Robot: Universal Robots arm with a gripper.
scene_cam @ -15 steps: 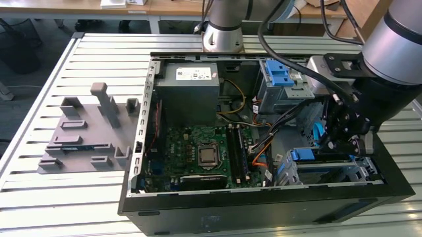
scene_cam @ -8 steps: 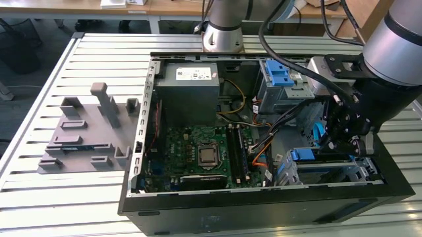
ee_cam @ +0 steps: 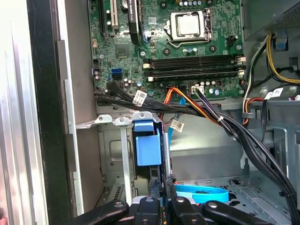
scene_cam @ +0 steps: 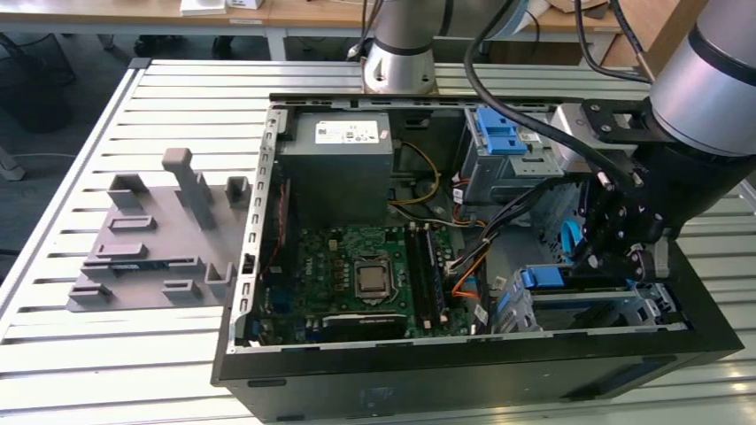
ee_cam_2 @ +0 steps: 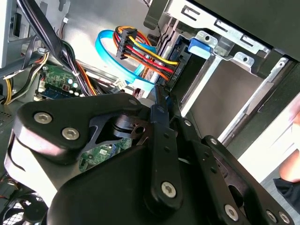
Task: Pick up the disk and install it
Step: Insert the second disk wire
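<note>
Blue-framed disk (ee_cam: pixel 148 149) edge-on in drive cage (scene_cam: pixel 644 310) at computer case (scene_cam: pixel 473 372) front corner, long axis along slot, pinched between closed gripper (ee_cam: pixel 164 190) fingers.

Black cable bundles (ee_cam: pixel 220 122) and a blue ribbon cable (ee_cam: pixel 201 193) crowd the drive bay (ee_cam: pixel 115 154); open floor (ee_cam: pixel 206 154) lies between them.

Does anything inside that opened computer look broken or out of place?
Nothing looks damaged. The computer case lies open with its insides exposed. A bundle of cables hangs loosely across the drive cage, which looks untidy rather than broken. The disk, blue-framed, stands on edge in that cage, with the robot's hand right at it.
</note>
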